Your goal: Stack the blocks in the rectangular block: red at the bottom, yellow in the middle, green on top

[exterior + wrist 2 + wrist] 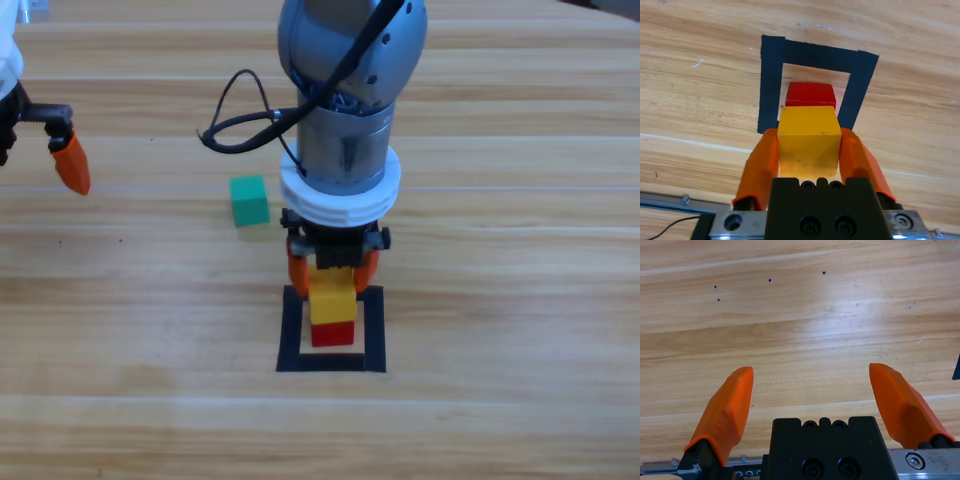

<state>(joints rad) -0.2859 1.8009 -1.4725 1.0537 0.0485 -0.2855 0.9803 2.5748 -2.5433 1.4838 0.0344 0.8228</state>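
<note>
You are seeing the red cube [333, 334] sitting inside the rectangular block [292, 330], the yellow cube [331, 298] sitting on it, and the green cube [249, 200] lying behind-left on the surface [500, 300].

We are seeing the yellow cube [332, 296] sitting over the red cube [333, 333] inside the black tape frame [292, 330], the green cube [249, 200] lying apart.

the table [500, 300] is smooth pale wood with a soft sheen. between the right gripper's [809, 145] matt orange plastic fingers [762, 160], the yellow cube [807, 137] looks matt; the tape frame [771, 80] beyond is dull black.
</note>
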